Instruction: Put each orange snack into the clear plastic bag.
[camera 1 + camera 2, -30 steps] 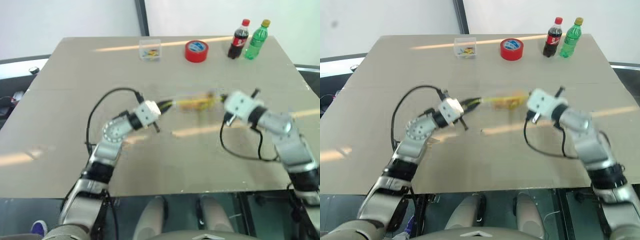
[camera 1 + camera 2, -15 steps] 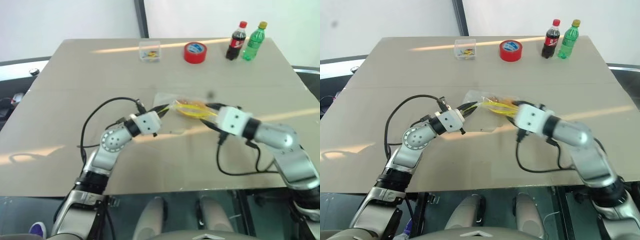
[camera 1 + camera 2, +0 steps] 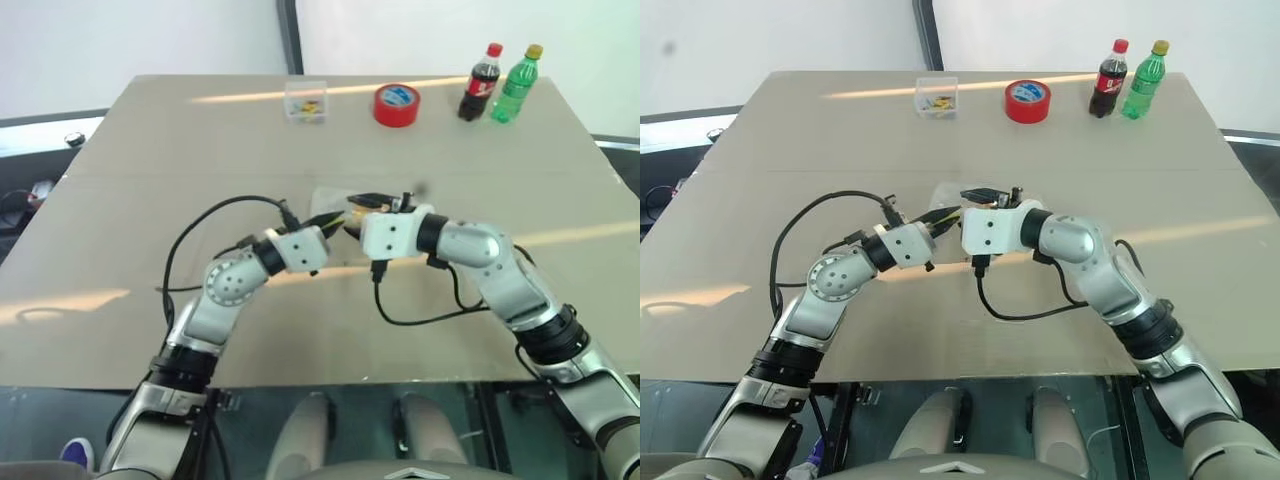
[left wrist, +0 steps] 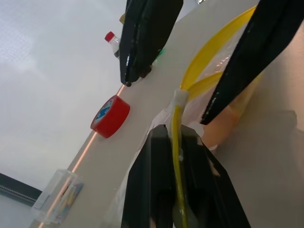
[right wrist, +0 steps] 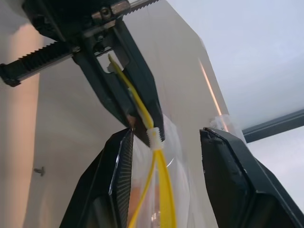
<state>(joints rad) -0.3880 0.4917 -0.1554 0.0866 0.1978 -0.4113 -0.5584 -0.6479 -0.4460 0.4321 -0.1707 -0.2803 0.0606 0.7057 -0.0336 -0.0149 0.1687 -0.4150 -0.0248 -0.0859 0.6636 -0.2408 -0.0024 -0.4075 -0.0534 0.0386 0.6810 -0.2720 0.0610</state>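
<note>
**Operator:** Orange snack status and location?

**Technician:** One orange-golden piece [image 4: 223,124] shows through the film of the crinkly clear plastic bag with the yellow seal strip [image 4: 199,78], so it is judged to be inside already. Whether one or both snacks are in there cannot be told. The bag is held mid-counter, just above the beige counter [image 3: 150,180], between the two claws.

**Operator:** Left claw?

**Technician:** Left claw [image 3: 335,218] is clamped tight on the yellow seal strip at the bag's corner; the strip runs straight between its black fingers [image 4: 202,166]. Judgement: this grip anchors one end of the mouth so the bag hangs steady and cannot slide.

**Operator:** Right claw?

**Technician:** Right claw [image 5: 164,156] stands partly open, one finger [image 5: 116,180] on each side of the bag's mouth, straddling the two yellow seal lips. Contact with the film cannot be confirmed; it holds nothing firmly. Judgement: it is positioned either to spread the mouth or to pinch the seal.

**Operator:** Other items?

**Technician:** Along the far edge, well apart from the work: small clear rigid box [image 3: 305,102], red tape roll [image 3: 396,104], dark cola bottle [image 3: 479,82], green bottle [image 3: 516,84].
</note>
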